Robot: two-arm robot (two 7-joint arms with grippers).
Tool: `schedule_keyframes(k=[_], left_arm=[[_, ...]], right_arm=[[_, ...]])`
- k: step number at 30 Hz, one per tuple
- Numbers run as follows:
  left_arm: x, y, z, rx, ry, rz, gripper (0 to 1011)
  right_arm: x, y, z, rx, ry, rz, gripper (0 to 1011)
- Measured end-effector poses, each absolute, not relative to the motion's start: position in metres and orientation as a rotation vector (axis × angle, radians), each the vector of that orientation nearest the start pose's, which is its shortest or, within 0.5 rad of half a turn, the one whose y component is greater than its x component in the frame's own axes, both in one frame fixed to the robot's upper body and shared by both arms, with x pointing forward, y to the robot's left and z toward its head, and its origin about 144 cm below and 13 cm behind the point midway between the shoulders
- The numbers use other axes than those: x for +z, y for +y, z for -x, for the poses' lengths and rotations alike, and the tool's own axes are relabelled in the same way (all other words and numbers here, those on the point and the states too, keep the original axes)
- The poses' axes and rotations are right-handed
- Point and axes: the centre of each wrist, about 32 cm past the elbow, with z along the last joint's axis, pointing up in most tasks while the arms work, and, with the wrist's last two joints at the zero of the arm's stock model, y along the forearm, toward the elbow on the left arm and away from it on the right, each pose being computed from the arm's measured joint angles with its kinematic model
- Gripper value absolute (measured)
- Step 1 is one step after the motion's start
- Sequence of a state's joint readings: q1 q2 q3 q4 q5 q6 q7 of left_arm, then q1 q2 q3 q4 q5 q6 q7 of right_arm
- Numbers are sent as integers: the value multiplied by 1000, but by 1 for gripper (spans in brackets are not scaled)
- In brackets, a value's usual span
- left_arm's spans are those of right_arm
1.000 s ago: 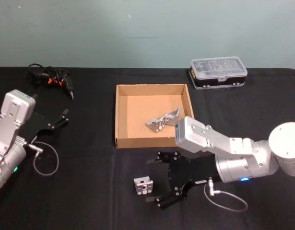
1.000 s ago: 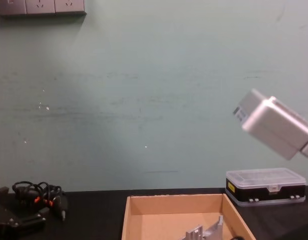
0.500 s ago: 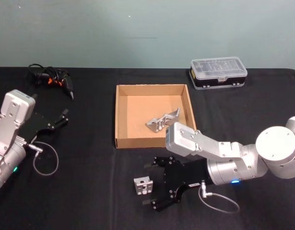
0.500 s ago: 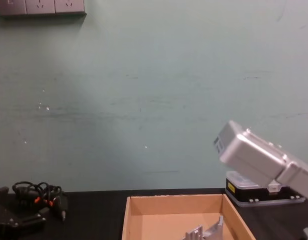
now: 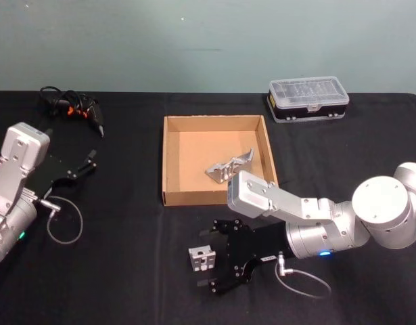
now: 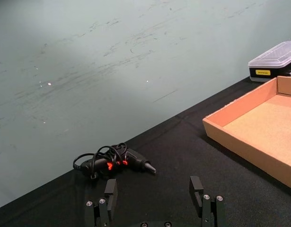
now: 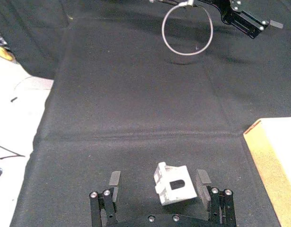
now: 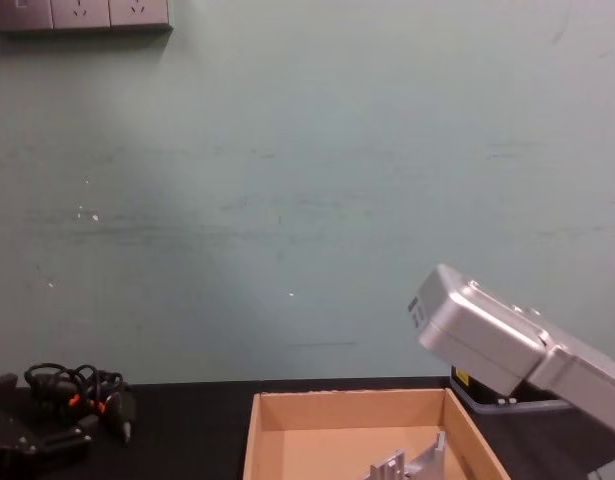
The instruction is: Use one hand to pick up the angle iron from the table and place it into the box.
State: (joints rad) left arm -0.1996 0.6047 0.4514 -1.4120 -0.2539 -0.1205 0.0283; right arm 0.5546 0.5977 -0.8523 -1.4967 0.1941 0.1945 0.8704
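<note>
Right gripper [image 5: 209, 261] low over the table [image 5: 126, 271], on the near side of the box [image 5: 171, 162], fingers spread wide. Small metal bracket [image 5: 201, 258] sitting on the table right between the fingertips, one finger on each side; no clear contact with either. Same in the right wrist view: bracket [image 7: 172, 184] inside the open jaws, a visible gap to each finger [image 7: 114, 179], gripper [image 7: 159, 178] not closed on it. Whitish boxy wrist [image 5: 256, 195] just behind the gripper, overlapping the box's near wall from above.

Second metal bracket [image 5: 229, 167] already lying inside the box, beyond the right gripper, toward the box's right wall. Also visible in the chest view at the box floor [image 8: 407, 462].

Left gripper [image 5: 82, 166] parked off to the left side of the table, well apart from the box, fingers spread and empty. Black tool with coiled cord [image 5: 71, 108] on the table beyond it. Black case with clear lid [image 5: 308, 101] at the far edge, past the box.
</note>
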Motion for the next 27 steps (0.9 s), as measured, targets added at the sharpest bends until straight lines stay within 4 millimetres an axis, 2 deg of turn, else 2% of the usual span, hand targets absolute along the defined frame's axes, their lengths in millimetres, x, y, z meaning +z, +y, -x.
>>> schedule_keyframes(k=[10,17,27], left_arm=[[1140,310,-489,1248,-285,-304,1000],[1140,310,-489,1248,-285,-304,1000],[1140,310,-489,1248,-285,-304,1000]], right_arm=[[1205,-206,-530,-140,-165,630,1003],[1203,-203,-529,-155,-159,626,868],[1201,-202,-528,-158,-158,626,570]])
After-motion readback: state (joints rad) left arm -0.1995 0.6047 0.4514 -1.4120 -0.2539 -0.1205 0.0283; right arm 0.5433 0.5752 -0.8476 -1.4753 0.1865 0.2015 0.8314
